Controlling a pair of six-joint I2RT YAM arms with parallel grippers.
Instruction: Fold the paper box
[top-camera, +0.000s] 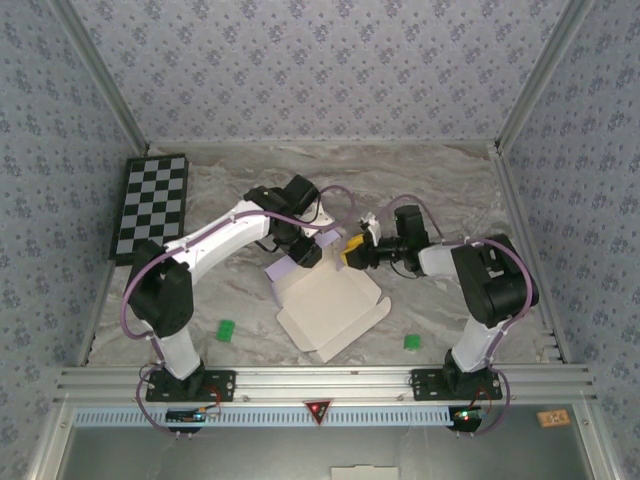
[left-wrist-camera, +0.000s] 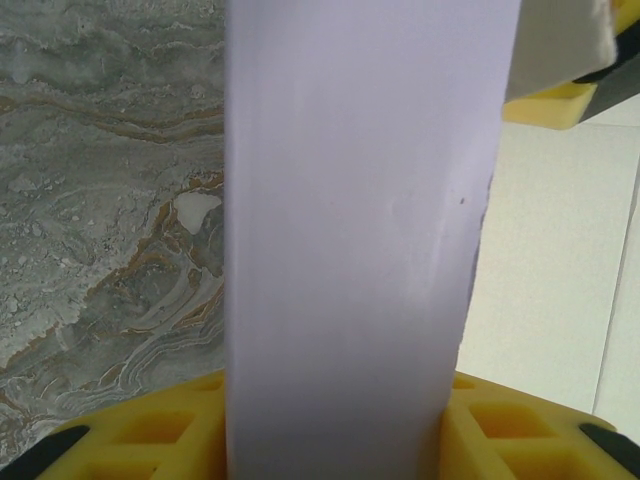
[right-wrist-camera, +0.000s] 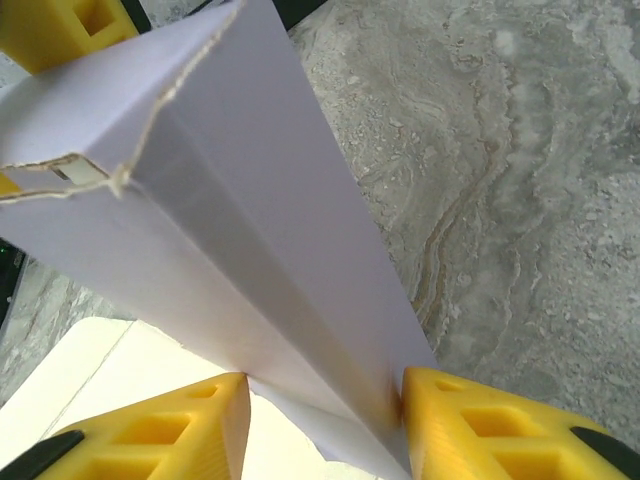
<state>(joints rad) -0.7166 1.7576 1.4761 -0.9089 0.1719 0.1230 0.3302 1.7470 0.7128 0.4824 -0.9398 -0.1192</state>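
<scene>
The paper box (top-camera: 330, 305) lies mid-table, cream inside up, partly hidden from above by the grippers. The right gripper (right-wrist-camera: 325, 395) has its jaws part open around its folded lavender far wall (wrist view). The left gripper (left-wrist-camera: 335, 420) straddles a lavender panel, jaws apart to its width; whether it grips, I cannot tell.

Checkerboard (top-camera: 150, 205), black-and-white, flat at the far left of the table. Table (top-camera: 440, 190), grey marbled top with brown veining. Two small green pieces (top-camera: 226, 329) (top-camera: 411, 342), well apart near the front edge. Aluminium rail (top-camera: 320, 380) along the front. Orange tag (top-camera: 549, 418), lower right. Patterned wallpaper walls (top-camera: 320, 70).
</scene>
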